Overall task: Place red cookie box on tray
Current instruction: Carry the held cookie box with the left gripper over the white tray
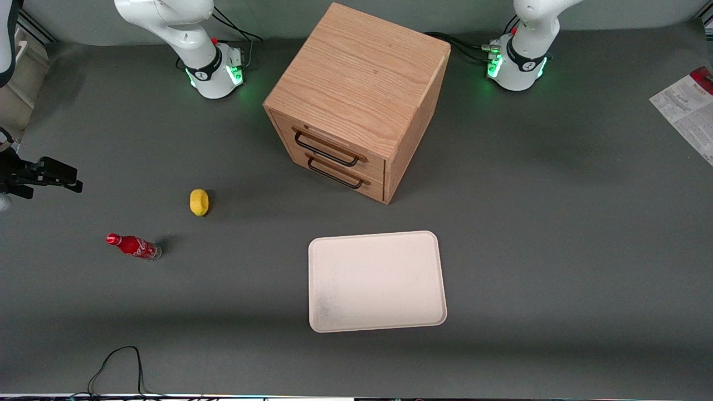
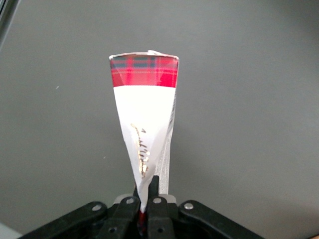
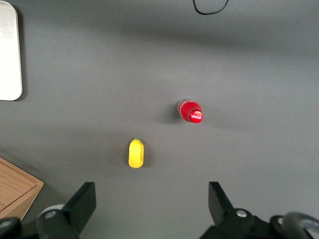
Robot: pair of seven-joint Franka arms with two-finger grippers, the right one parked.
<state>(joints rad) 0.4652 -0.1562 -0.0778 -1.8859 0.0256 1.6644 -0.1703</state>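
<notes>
My left gripper (image 2: 147, 191) is shut on one end of the red cookie box (image 2: 144, 104). The box hangs from the fingers over bare grey table, with its whitish face and red tartan end showing. In the front view only part of the box (image 1: 688, 108) shows at the picture's edge, toward the working arm's end of the table; the gripper itself is out of that view. The cream-white tray (image 1: 377, 281) lies flat with nothing on it, nearer the front camera than the wooden cabinet. One edge of it shows in the right wrist view (image 3: 9, 50).
A wooden two-drawer cabinet (image 1: 356, 106) stands mid-table, drawers shut. A yellow lemon (image 1: 199, 201) and a small red cola bottle (image 1: 133, 246) lie toward the parked arm's end. A black cable (image 1: 117, 362) loops at the table's front edge.
</notes>
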